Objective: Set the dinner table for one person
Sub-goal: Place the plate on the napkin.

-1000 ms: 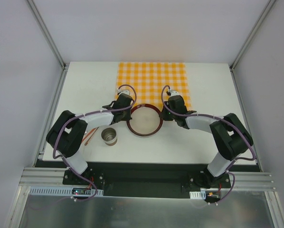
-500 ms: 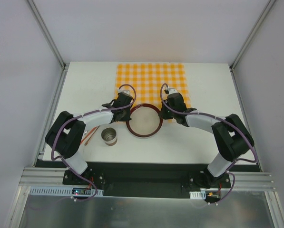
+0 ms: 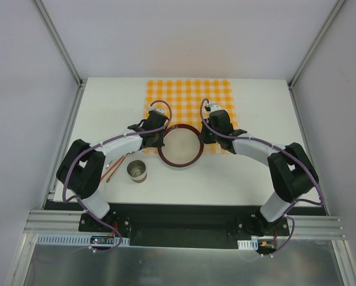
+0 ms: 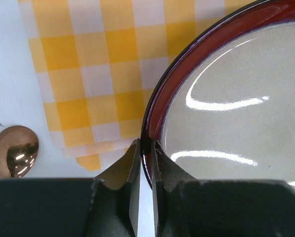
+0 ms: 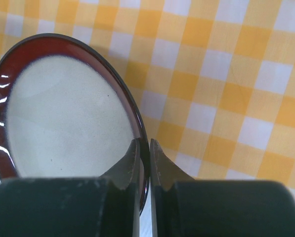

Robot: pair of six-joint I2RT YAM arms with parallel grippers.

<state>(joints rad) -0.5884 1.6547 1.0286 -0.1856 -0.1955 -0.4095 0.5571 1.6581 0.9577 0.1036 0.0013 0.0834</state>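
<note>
Farther now, the plate (image 3: 179, 146) overlaps the cloth's (image 3: 189, 98) near edge on the table (image 3: 106, 113). The left gripper (image 3: 159, 140) and right gripper (image 3: 203, 137) are clenched on its opposite rims. A cup (image 3: 137, 171) and spoon (image 4: 14, 155) lie near-left, apart from the plate.

left arm (image 3: 119, 145): white links, bulky black joints | right arm (image 3: 250, 146): same white-and-black build | purple cable (image 3: 161, 108) runs along each arm, looping at wrist | left gripper (image 4: 145, 150), right gripper (image 5: 143, 148): black housing, dark tapered fingers (image 4: 129, 165), paler inner faces
</note>
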